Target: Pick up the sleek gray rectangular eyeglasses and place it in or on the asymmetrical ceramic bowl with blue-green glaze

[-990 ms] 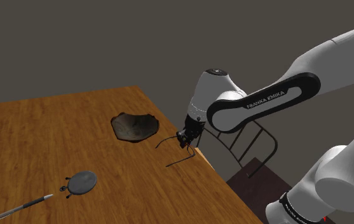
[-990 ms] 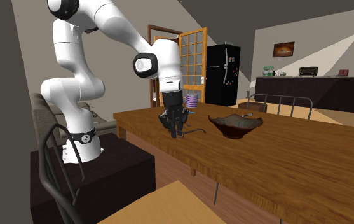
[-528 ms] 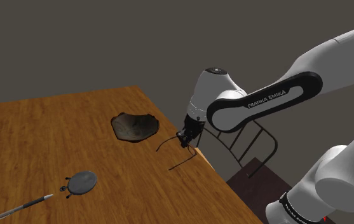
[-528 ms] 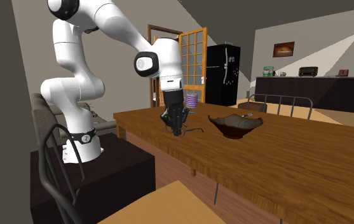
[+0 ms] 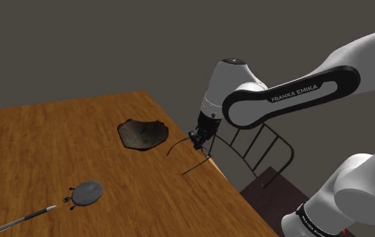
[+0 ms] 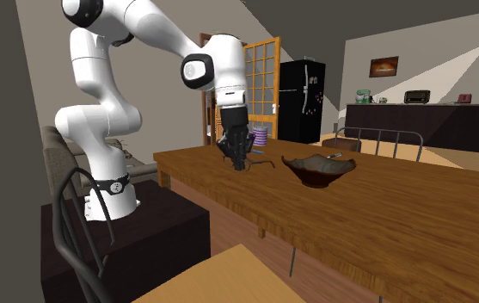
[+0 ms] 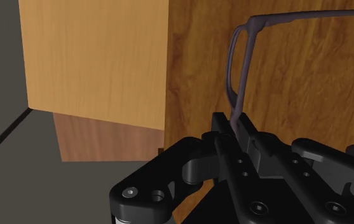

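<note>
Gray and wire-thin, the eyeglasses (image 7: pixel 231 70) hang from the black gripper (image 5: pixel 198 138), whose fingers are pinched together on the frame at the bridge between the lenses. The rest of the frame and both temples stick out unsupported. From where I stand the glasses look clear of the wooden tabletop (image 5: pixel 58 148), right above its near edge, though the lower temple tip hangs close to the wood. The bowl (image 5: pixel 141 133), dark with an uneven rim, sits nearby on the tabletop, toward the shoulder view's left of the gripper.

What worries me is that narrow hold. With so little of the frame between the fingers, a quick swing toward the bowl could make the glasses pivot or slide out. This close to the edge, a drop might send them off the tabletop toward the chair (image 5: pixel 260 151) below. A dangling temple could also snag the bowl's raised lip if the carry goes in too low, nudging the bowl or twisting the frame loose. And if they are let go over the lower side of the rim, the glasses may tip back out.
</note>
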### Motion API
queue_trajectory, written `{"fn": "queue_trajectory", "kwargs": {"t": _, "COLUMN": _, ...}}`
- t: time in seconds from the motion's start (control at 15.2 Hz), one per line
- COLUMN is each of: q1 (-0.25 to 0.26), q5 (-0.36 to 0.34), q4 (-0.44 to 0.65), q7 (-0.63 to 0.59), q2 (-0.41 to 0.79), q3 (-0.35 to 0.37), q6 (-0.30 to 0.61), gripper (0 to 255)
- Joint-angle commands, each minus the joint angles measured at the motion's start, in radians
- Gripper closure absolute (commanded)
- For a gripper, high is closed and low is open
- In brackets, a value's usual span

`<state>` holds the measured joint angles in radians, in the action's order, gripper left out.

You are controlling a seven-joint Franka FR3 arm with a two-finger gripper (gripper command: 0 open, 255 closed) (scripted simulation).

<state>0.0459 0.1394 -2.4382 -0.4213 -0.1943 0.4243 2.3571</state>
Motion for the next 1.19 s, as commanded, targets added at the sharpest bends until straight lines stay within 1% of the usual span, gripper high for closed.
{"fn": "queue_trajectory", "kwargs": {"t": 0.0, "q1": 0.001, "q5": 0.005, "q4": 0.015, "q7": 0.004, "q2": -0.016, "q3": -0.004, "q6": -0.031, "gripper": 255}}
{"fn": "queue_trajectory", "kwargs": {"t": 1.12, "q1": 0.002, "q5": 0.02, "q4": 0.162, "q7": 0.018, "q2": -0.116, "q3": -0.035, "q6": -0.275, "gripper": 255}}
